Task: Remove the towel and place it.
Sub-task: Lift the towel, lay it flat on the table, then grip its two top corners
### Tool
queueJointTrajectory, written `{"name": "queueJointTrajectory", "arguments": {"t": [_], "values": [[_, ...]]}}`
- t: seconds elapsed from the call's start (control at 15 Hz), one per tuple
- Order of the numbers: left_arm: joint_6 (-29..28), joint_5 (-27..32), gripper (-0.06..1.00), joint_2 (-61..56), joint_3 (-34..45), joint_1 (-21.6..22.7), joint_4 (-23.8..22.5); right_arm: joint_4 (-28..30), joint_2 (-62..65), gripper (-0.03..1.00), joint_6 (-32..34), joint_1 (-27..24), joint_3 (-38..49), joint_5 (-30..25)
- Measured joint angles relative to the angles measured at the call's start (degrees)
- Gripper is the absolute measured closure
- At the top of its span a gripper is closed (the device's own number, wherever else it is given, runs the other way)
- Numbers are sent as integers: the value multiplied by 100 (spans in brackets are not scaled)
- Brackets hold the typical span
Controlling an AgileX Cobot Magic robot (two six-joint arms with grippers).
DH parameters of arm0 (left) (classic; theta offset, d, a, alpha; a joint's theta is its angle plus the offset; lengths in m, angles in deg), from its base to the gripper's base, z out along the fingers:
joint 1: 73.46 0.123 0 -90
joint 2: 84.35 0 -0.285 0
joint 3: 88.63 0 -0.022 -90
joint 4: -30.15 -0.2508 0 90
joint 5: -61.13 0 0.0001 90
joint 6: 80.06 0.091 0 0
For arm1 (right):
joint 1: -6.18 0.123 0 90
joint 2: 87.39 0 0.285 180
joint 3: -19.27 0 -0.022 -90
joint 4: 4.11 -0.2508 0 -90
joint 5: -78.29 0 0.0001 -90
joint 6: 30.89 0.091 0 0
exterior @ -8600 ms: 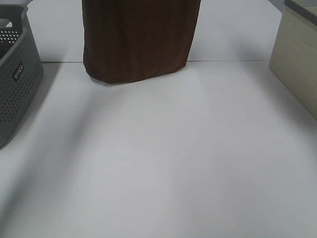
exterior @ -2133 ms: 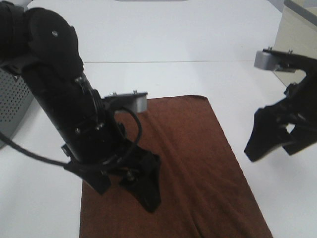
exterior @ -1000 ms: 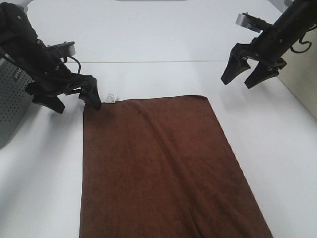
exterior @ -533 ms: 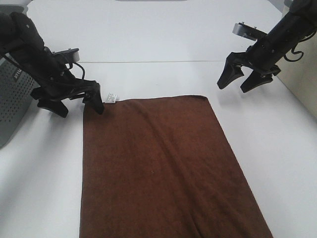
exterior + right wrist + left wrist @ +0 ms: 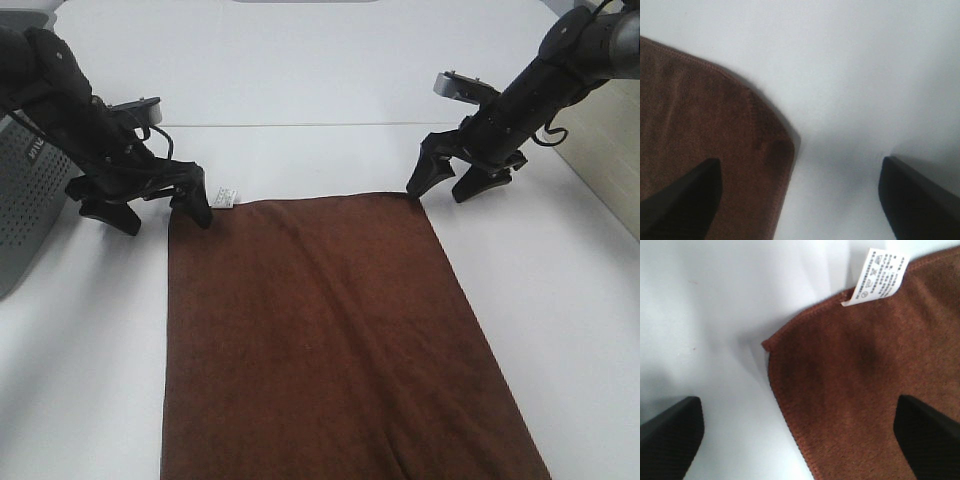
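The dark brown towel (image 5: 320, 340) lies flat on the white table and runs out of view at the near edge. Its white tag (image 5: 227, 196) is on the far short edge. My left gripper (image 5: 160, 215) is open and straddles the towel's far left corner; in the left wrist view the corner (image 5: 785, 360) and the tag (image 5: 880, 277) lie between the two fingers (image 5: 670, 435). My right gripper (image 5: 438, 190) is open at the far right corner; in the right wrist view one finger (image 5: 680, 200) is over the towel (image 5: 700, 120) and the other over bare table.
A grey perforated basket (image 5: 25, 200) stands at the left edge behind the left arm. A beige box (image 5: 610, 130) stands at the right edge. The white table (image 5: 320, 80) stretches behind the towel and along both of its long sides.
My right gripper has moved down to the towel's far right corner. My left gripper has moved down to the far left corner. The towel has been laid flat on the table.
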Motion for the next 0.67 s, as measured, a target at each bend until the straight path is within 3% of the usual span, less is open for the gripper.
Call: {"name": "queueJointTrajectory", "arguments": {"t": [0.33,0.67], "values": [[0,-34,-1,17,0,0,69,-17,-109,14,6,92,-69,74],[178,-493,4,138,-29,-126,693,-80,-206,15,11,395,-132,201]]}}
